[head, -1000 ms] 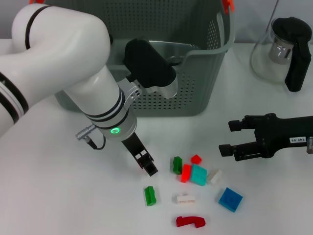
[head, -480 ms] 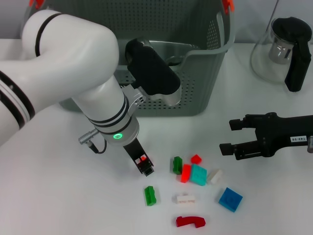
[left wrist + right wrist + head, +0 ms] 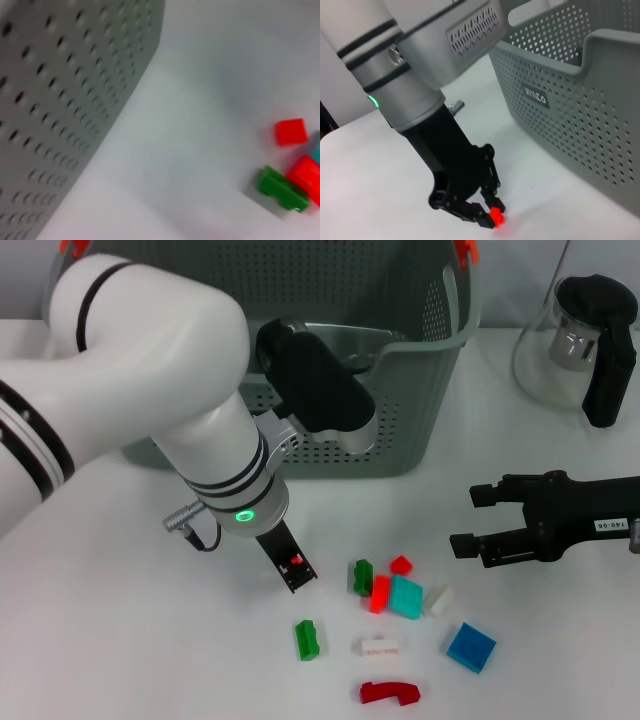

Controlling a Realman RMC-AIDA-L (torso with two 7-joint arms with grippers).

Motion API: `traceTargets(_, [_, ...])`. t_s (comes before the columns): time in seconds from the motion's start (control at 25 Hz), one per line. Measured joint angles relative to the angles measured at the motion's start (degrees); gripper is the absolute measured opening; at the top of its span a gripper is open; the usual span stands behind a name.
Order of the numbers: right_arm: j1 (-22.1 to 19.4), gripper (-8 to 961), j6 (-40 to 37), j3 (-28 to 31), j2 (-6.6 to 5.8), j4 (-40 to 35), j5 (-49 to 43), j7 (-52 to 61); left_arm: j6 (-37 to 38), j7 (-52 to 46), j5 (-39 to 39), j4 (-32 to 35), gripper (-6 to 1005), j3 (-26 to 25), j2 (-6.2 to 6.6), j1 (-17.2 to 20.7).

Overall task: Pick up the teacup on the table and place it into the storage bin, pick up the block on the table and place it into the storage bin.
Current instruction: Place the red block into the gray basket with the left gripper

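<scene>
While clamped crosswise: red block (image 3: 294, 561)

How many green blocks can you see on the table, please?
2. One green block stands at the near-left edge of the cluster, against the red-orange block. The other green block lies alone, nearer the robot, below the left gripper. None seems hidden.
</scene>
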Motion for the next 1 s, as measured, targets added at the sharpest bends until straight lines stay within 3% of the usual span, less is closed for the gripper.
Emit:
traceTargets(0.2, [-0.04,946,0.02,0.0,-0.05,0.0,-0.08,-0.2,6.95,1.06,0.07,7.19,199,-2.3,0.0,0.3])
traceTargets(0.32, [-0.04,947,0.02,0.0,-0.08,0.0,-0.08,-0.26,13.7,2.25,-0.45,16.08,200,-5.93,0.01,1.23])
traceTargets(0.48, [-0.25,947,0.0,0.0,-0.14,0.0,-0.08,-0.33,22.17,4.53,-6.74,30.59,216,-15.37,0.18,2.52])
traceTargets(0.52, [-0.32,947,0.02,0.0,-0.15,0.02,-0.08,-0.45,22.56,4.75,-7.47,31.51,220,-16.54,0.26,2.52])
traceTargets(0.6, [-0.43,946,0.01,0.0,-0.16,0.35,-0.07,-0.73,24.02,6.38,-11.82,36.25,228,-23.84,0.59,2.22])
traceTargets(0.72, [-0.45,946,0.07,0.0,-0.16,0.67,-0.05,-0.89,22.82,9.1,-14.23,37.13,241,-32.85,0.77,0.83])
traceTargets(0.84, [-0.46,946,0.17,0.0,-0.06,0.69,-0.04,-0.92,18.03,12.12,-15.24,33.78,253,-39.99,1.06,-0.78])
traceTargets(1.0, [-0.47,947,0.06,-0.03,0.05,0.7,-0.04,-0.93,8.95,13.42,-15.27,23.78,269,-41.18,3.43,-2.19])
